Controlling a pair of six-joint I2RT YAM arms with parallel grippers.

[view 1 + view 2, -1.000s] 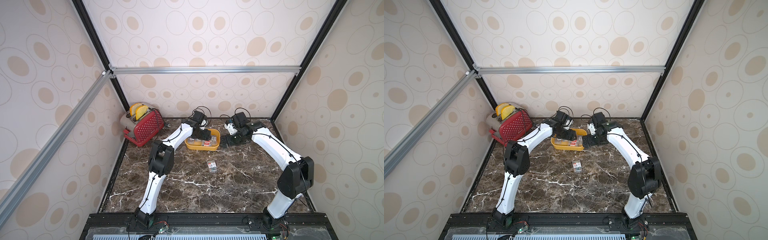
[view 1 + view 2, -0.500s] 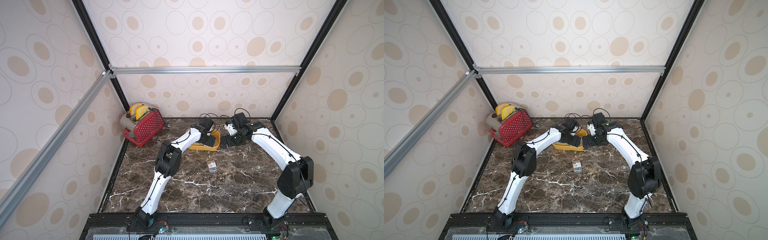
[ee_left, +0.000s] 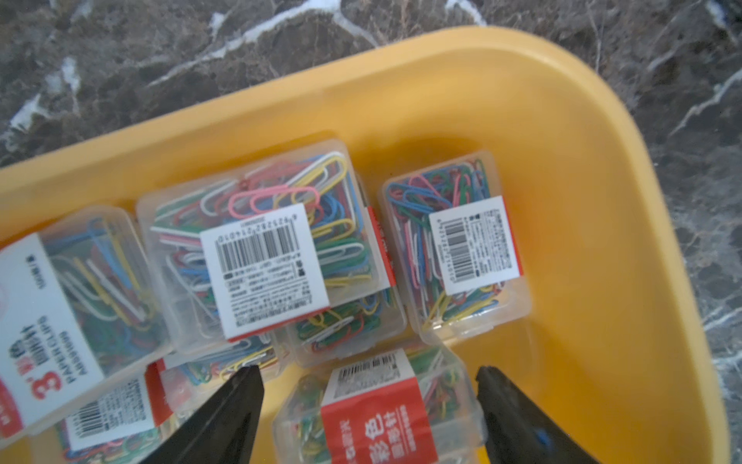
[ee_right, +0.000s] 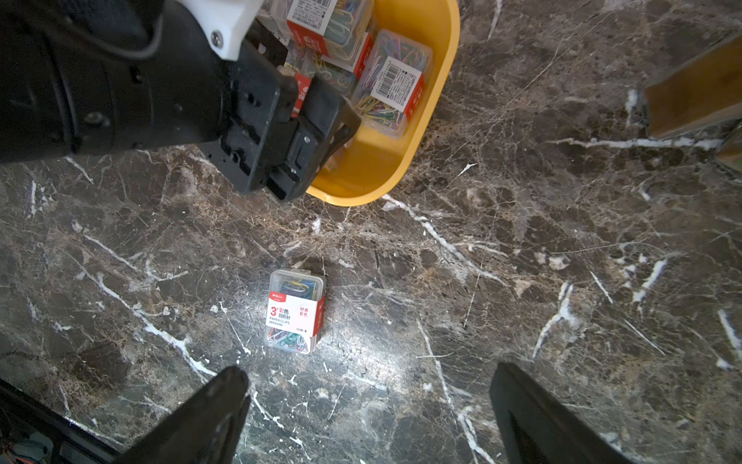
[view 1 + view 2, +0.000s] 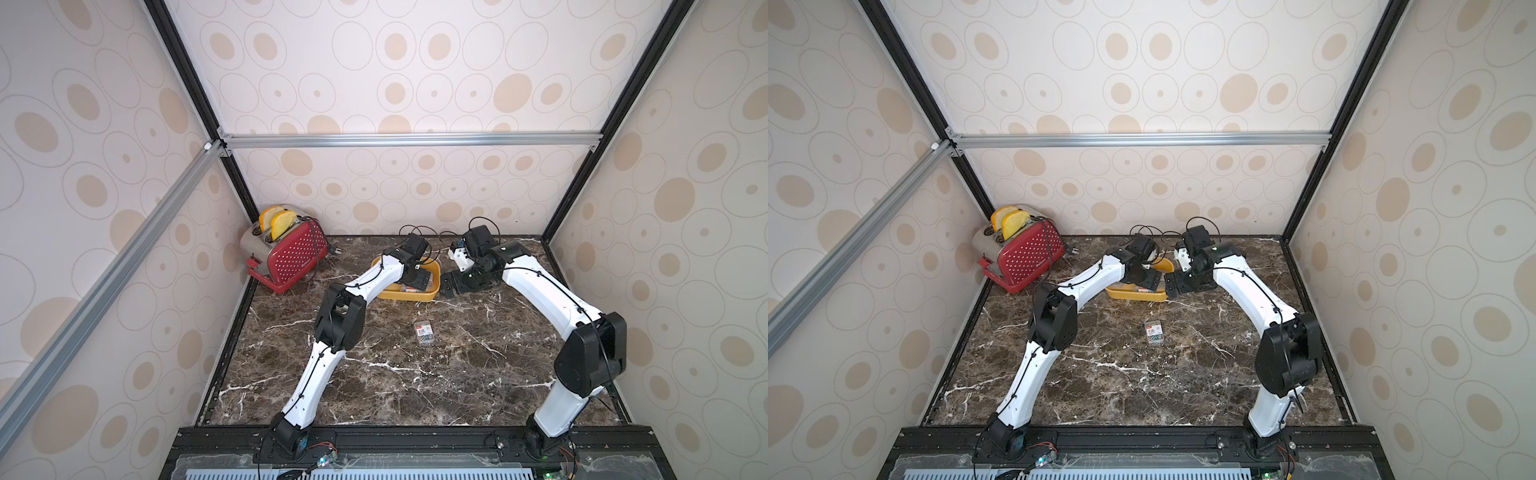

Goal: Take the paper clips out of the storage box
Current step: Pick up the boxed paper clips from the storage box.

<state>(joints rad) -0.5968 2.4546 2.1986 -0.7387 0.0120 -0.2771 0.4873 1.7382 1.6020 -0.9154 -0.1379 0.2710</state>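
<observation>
1. Pick under way: the left hand [image 3: 365, 377] hangs inside the storage box [image 3: 602, 241], which sits far centre on the bench [image 5: 457, 374]. The hand is lining up on a red-labelled clip box [image 3: 381, 413] toward the tub's right end.
2. Its jaws stand wide, one finger on each side of that box. A sliver of yellow floor shows beside one finger, so I read this as straddling, not gripping. Nothing is held.
3. The paper clips [image 3: 273, 257] are mostly in the tub, several clear boxes lying stacked and overlapping. One loose clip box [image 4: 295, 311] lies out on the bench, nearer and well apart from the tub.
4. The right hand [image 4: 367, 373] hovers just right of the tub, jaws spread fully, empty and touching nothing.
5. Next call, as I judge it: close squarely on the box's side walls, then lift straight up to clear the rim. The clear plastic looks slick and the neighbours crowd close, so a skewed squeeze could pop it loose or drag another along.
6. Early days, I'd say: most boxes are yet to come out.
</observation>
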